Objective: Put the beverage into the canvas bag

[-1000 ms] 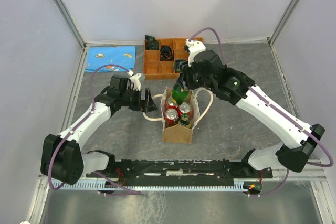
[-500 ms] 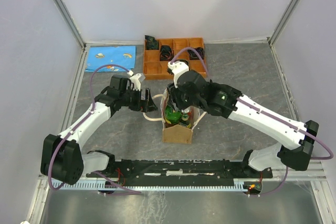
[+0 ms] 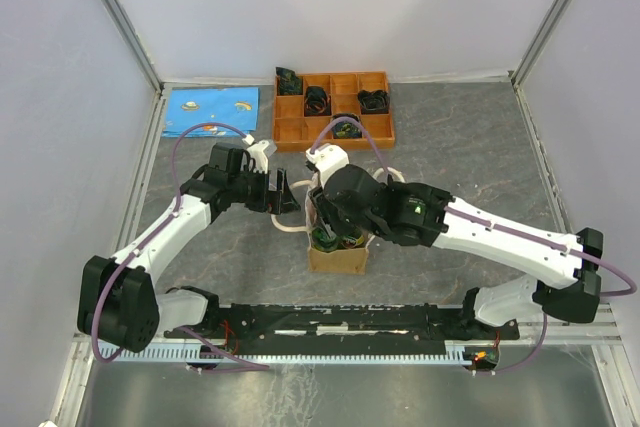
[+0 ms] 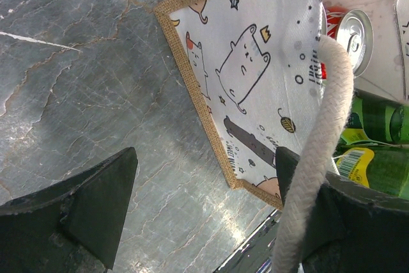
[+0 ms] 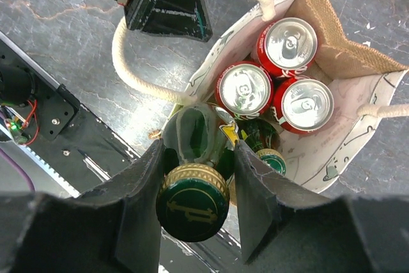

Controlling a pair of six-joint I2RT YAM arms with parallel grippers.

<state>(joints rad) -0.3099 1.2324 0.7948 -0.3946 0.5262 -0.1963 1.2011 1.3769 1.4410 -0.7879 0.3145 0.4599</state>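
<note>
The canvas bag [image 3: 337, 256] stands open mid-table; its cartoon-print lining shows in the left wrist view [image 4: 255, 81] and the right wrist view [image 5: 348, 62]. Inside are three red cans [image 5: 287, 41] and a green bottle with a capped top [image 5: 273, 160]. My right gripper [image 5: 198, 151] is shut on the neck of another green bottle [image 5: 193, 202], held upright at the bag's near corner, its body down in the mouth. In the top view that gripper [image 3: 330, 225] covers the bag. My left gripper [image 4: 204, 164] is open beside the bag, the cream rope handle [image 4: 326, 126] lying over one finger.
An orange wooden compartment tray [image 3: 290, 129] with dark items sits behind the bag. A blue printed mat [image 3: 210, 104] lies at the back left. A black rail [image 3: 340, 322] runs along the near edge. The bag's other rope handle [image 5: 383, 110] hangs at its right side.
My right arm has swung from above the bag's back edge forward and down, bringing the green bottle into the bag's mouth. The left arm has not moved.
</note>
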